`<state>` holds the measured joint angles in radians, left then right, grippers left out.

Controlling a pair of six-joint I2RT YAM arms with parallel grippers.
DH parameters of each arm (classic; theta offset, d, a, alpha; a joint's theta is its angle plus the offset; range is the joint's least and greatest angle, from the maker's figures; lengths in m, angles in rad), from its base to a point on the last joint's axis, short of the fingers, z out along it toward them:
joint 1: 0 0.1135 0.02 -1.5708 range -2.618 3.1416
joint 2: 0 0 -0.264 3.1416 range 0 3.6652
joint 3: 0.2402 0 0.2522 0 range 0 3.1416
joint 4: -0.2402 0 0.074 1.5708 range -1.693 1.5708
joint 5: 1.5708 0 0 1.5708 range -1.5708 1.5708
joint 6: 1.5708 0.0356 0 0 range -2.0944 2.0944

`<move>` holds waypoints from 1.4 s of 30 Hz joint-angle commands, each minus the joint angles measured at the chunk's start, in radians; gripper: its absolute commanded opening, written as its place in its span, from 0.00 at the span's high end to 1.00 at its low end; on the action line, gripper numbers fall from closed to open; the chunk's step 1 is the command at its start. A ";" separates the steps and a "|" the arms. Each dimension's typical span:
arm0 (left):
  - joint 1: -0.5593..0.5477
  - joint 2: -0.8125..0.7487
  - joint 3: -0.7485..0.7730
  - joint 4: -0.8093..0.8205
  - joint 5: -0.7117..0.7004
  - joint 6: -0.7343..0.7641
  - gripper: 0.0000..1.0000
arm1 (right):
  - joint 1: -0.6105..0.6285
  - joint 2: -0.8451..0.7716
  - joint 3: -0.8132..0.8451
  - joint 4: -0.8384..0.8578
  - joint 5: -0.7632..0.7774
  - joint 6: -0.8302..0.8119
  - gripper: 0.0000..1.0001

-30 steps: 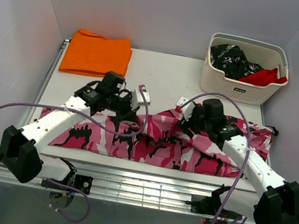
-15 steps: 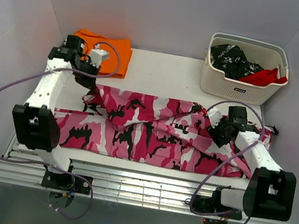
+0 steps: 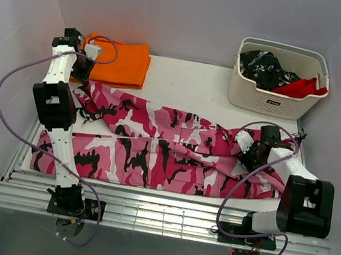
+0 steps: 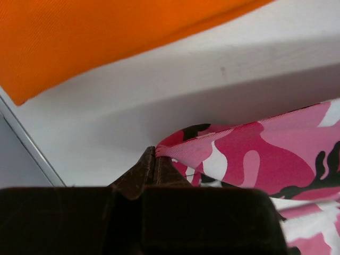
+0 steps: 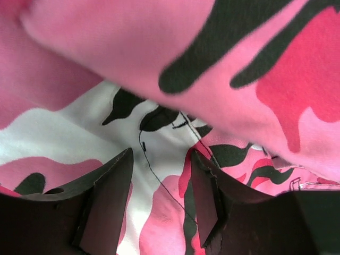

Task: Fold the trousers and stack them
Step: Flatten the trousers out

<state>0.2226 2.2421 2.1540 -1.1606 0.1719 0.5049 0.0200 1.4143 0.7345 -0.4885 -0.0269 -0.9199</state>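
Long axis of pink-white-black camouflage cloth trousers [image 3: 166, 150] runs left–right, legs toward left edge; left gripper [image 4: 154, 162] clamps one hem, right gripper [image 5: 159, 178] fingers apart.

The trousers [image 3: 167, 147] are showing as matt woven cloth with a fine twill grain. At upper left, the orange cloth [image 3: 112, 64] is looking equally matt and finely ribbed. The table [image 3: 191, 84] is appearing smooth, white and dull. At upper right, the basket [image 3: 273, 105] is reading as cream plastic pierced with small holes.
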 commanded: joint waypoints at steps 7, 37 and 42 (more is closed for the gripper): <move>0.021 0.134 0.087 0.144 -0.143 0.047 1.00 | 0.001 -0.069 -0.035 -0.163 -0.059 -0.123 0.46; -0.512 -0.532 -0.825 0.493 0.505 -0.092 0.06 | -0.469 0.210 0.608 -0.274 -0.456 0.076 0.30; -0.496 -0.558 -0.856 0.457 0.459 -0.057 0.07 | -0.456 0.141 0.508 -0.193 -0.541 -0.193 0.24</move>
<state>-0.2848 1.7592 1.3144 -0.7261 0.6212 0.4282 -0.4549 1.6142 1.2774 -0.7300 -0.4721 -0.8940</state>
